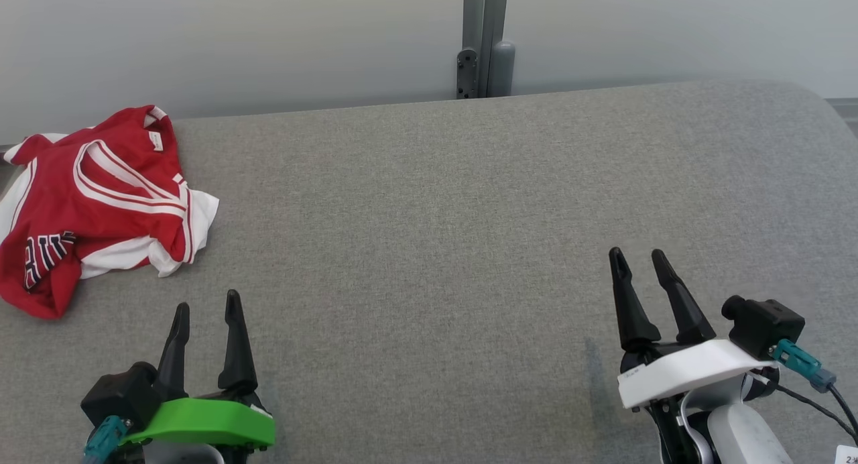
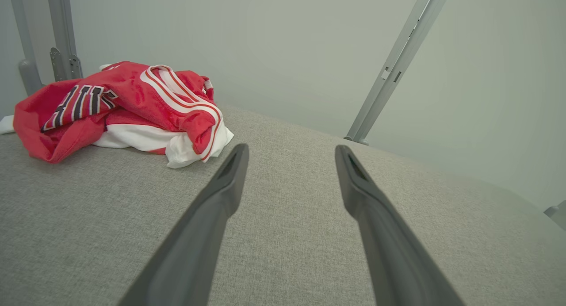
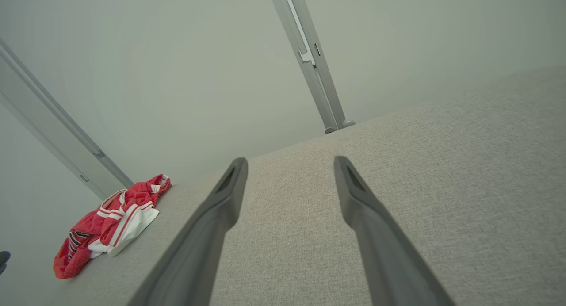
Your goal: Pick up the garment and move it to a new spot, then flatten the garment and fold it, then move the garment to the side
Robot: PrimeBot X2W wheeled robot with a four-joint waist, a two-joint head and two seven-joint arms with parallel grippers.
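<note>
None of the three steps looks begun: the garment (image 1: 100, 202) lies crumpled on the grey padded surface (image 1: 429, 202), ahead and left of the fingertips of the left gripper (image 1: 206, 300), well apart from the right gripper (image 1: 637, 252), and both pairs of fingers stand spread with nothing between them. The head view lays out both grippers at once, whereas the left wrist view, low along its fingers, gives the heap's bunched height and its white hem near the left fingertip.

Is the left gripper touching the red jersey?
Apart. The head view shows a strip of grey surface between the open left gripper and the red jersey.
</note>
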